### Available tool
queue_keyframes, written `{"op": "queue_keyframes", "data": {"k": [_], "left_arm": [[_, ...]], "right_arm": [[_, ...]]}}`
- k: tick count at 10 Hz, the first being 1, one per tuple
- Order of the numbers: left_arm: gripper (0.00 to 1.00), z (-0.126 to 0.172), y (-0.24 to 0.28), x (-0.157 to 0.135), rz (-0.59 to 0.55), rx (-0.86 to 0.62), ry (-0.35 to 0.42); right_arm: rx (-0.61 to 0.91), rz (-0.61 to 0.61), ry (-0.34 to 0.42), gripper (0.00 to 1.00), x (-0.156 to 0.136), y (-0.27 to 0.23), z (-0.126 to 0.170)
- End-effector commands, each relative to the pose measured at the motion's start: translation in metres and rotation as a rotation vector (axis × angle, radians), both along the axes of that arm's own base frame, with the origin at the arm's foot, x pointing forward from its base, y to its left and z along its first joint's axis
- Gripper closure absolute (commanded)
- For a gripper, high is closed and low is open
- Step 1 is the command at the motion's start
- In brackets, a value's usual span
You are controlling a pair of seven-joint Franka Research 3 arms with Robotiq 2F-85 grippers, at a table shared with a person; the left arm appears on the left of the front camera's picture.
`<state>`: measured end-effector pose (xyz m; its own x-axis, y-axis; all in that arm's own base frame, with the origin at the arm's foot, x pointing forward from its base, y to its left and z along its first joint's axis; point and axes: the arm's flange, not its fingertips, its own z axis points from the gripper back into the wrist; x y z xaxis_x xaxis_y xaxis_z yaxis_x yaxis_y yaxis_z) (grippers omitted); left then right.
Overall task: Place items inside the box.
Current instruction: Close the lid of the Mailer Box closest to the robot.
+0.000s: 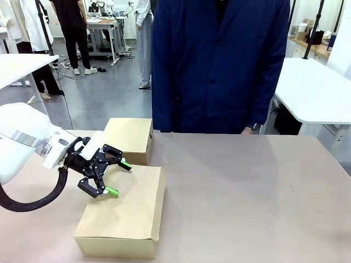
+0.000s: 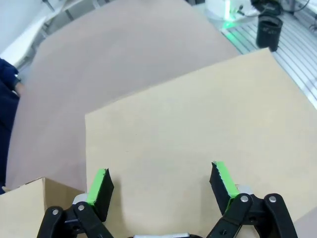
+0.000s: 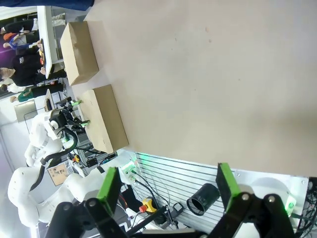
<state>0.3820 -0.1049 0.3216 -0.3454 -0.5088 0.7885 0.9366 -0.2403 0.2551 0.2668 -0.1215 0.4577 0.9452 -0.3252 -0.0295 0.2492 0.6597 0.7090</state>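
Left hand (image 1: 113, 177): released, empty, poised above near closed box (image 1: 123, 211) (presumably to open it). Right hand (image 3: 168, 191): released, parked off the desk (image 1: 247, 192).

Robotics lab, open-plan. Brown table (image 1: 247, 186) in foreground; white tables (image 1: 315, 90) at right and upper left of front view. Grey floor (image 1: 104, 93) with trailing cables upper left; people standing around further workbench (image 1: 101, 24) there. Person in dark blue coat (image 1: 219, 66) at table's far side. Slotted aluminium base (image 3: 173, 176) with cabling, lower part of right wrist view.
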Motion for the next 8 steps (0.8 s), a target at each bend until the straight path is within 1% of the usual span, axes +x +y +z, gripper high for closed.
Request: {"op": "queue_keyframes", "data": {"k": [1, 2, 3, 4, 5, 6, 7, 8], "left_arm": [[0.00, -0.010, 0.028, -0.057, 0.000, -0.041, -0.010], [0.00, 0.008, 0.042, -0.052, -0.002, -0.091, 0.089], [0.00, 0.035, 0.067, -0.046, -0.005, -0.181, 0.240], [0.00, 0.057, 0.091, -0.042, 0.016, -0.230, 0.336], [0.00, 0.074, 0.115, -0.039, 0.079, -0.282, 0.439], [0.00, 0.086, 0.135, -0.037, 0.236, -0.303, 0.561], [0.00, 0.097, 0.156, -0.033, 0.421, -0.324, 0.690], [0.00, 0.103, 0.176, -0.030, 0.522, -0.333, 0.889]], "right_arm": [[0.019, 0.005, -0.019, 0.00, 0.000, -0.001, 0.002], [0.019, 0.005, -0.019, 0.00, 0.000, -0.001, 0.002], [0.019, 0.005, -0.019, 0.00, 0.000, -0.001, 0.002], [0.019, 0.005, -0.019, 0.00, 0.000, -0.001, 0.002], [0.019, 0.005, -0.019, 0.00, 0.000, -0.001, 0.002], [0.019, 0.005, -0.019, 0.00, 0.000, -0.001, 0.002], [0.019, 0.005, -0.019, 0.00, 0.000, -0.001, 0.002], [0.019, 0.005, -0.019, 0.00, 0.000, -0.001, 0.002]]}}
